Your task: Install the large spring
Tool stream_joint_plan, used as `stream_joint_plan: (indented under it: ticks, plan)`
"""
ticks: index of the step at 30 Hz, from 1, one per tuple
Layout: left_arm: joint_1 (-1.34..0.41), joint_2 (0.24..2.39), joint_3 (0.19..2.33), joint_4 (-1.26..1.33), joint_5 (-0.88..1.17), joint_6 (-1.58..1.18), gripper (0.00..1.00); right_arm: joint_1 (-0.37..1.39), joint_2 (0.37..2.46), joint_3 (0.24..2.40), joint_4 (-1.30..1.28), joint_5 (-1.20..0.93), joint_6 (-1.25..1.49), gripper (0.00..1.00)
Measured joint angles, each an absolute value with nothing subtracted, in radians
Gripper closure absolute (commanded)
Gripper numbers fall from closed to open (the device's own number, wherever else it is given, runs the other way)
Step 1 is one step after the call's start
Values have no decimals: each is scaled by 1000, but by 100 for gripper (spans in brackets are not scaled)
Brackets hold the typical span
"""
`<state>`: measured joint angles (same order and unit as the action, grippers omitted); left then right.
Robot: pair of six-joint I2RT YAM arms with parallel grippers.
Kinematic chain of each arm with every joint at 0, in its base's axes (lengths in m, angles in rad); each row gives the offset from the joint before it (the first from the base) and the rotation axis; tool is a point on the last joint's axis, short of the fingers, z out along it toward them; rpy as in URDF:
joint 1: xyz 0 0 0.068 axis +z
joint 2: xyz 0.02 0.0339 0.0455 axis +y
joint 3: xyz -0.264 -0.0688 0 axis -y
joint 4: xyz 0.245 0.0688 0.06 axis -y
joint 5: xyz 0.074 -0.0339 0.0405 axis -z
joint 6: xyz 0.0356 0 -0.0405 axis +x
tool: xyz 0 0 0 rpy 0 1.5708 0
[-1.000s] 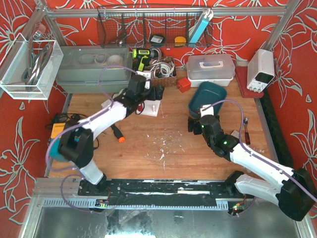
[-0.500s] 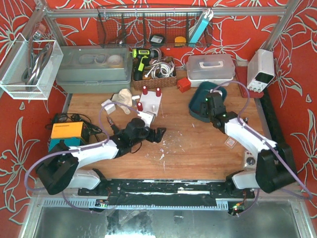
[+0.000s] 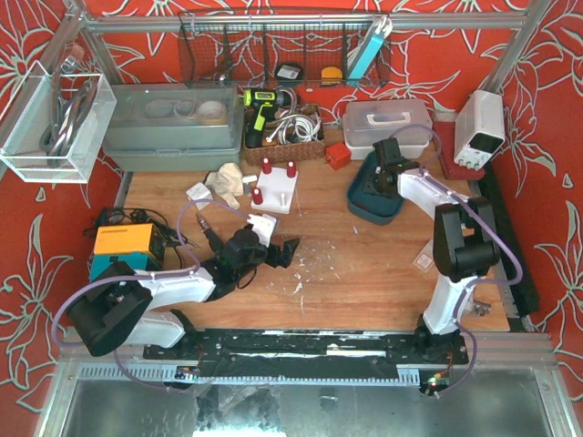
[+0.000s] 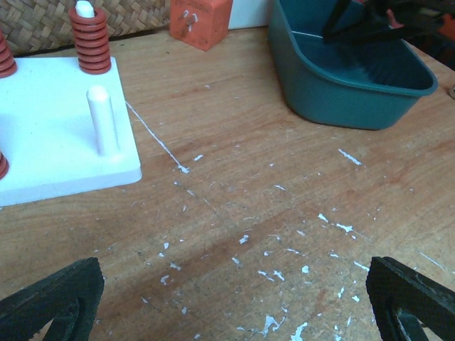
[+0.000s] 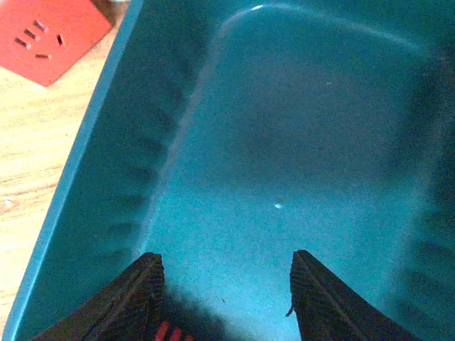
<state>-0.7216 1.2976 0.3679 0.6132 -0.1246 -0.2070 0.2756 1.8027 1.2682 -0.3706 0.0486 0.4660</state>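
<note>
1. Left tool (image 3: 284, 251): jaws wide, holding nothing. It has pulled back from the peg base (image 4: 43, 142) and now sits low over the near desk (image 4: 249, 206), where it was half a second ago.
2. Peg base: one unit. It carries three red springs (image 4: 89, 39) seated on pegs, and one bare peg (image 4: 104, 121) at the near corner. Judgement: the bare peg is the open install position.
3. One orange block (image 4: 200, 20) stands beyond the base.
4. Right tool (image 5: 224, 284): it has dropped inside the one teal bin (image 5: 92, 142). Its jaws are apart and grip nothing.
5. One red item (image 5: 169, 332), cut off by the frame edge, lies on the bin floor just beside a finger. It is probably the large spring, not yet picked up.
</note>
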Motion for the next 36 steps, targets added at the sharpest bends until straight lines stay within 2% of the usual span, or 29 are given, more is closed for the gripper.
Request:
stream_joint_plan:
  ticks: [4, 11, 18, 24, 36]
  plan:
    - [-734, 1298, 368, 616, -139, -201, 0, 276, 1908, 1364, -461, -4, 454, 36]
    - [-735, 1298, 370, 615, -171, -196, 0, 276, 1922, 1378, -586, -7, 458, 34]
    - [-735, 1298, 380, 615, -191, -186, 0, 276, 1916, 1379, -668, 54, 480, 26]
    - [-736, 1298, 381, 612, -212, -178, 0, 276, 1919, 1396, -715, 115, 490, 27]
    - [-768, 1280, 382, 591, -276, -152, 0, 276, 2025, 1476, -743, 1, 593, 30]
